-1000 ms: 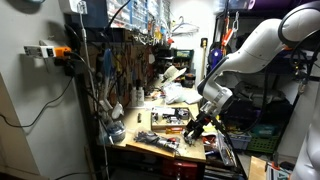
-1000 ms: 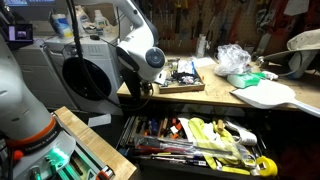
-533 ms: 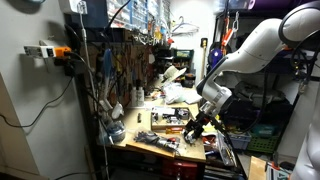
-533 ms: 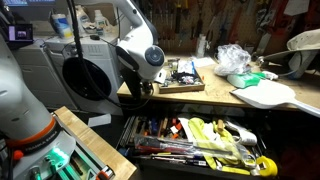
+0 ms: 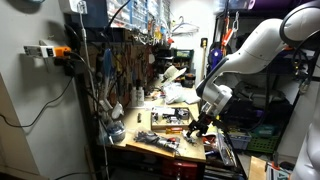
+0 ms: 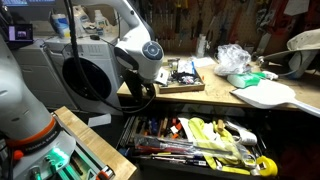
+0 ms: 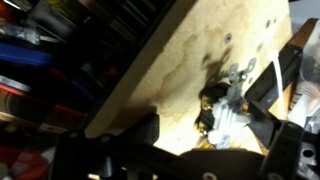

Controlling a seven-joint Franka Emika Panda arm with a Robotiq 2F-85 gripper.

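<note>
My gripper [image 7: 200,110] hangs just above a pale wooden benchtop [image 7: 150,70], open, with its dark fingers [image 7: 138,130] spread wide. Between them a small black and silver part [image 7: 224,108] lies on the wood, close to the finger on the right and apart from the one on the left. In an exterior view the gripper [image 5: 196,127] points down at the front of the cluttered workbench [image 5: 165,143]. In an exterior view the white wrist [image 6: 148,55] stands at the bench's corner, and the fingers below it are lost in shadow.
Small parts and tools [image 5: 165,118] crowd the bench behind the gripper, and a pegboard of hanging tools [image 5: 120,60] rises beside it. Below the bench an open drawer [image 6: 200,140] is full of hand tools. A crumpled plastic bag [image 6: 232,58] and a white object [image 6: 265,92] lie further along.
The jaws have spread apart and the wrist has shifted slightly. The small part now lies free on the wood.
</note>
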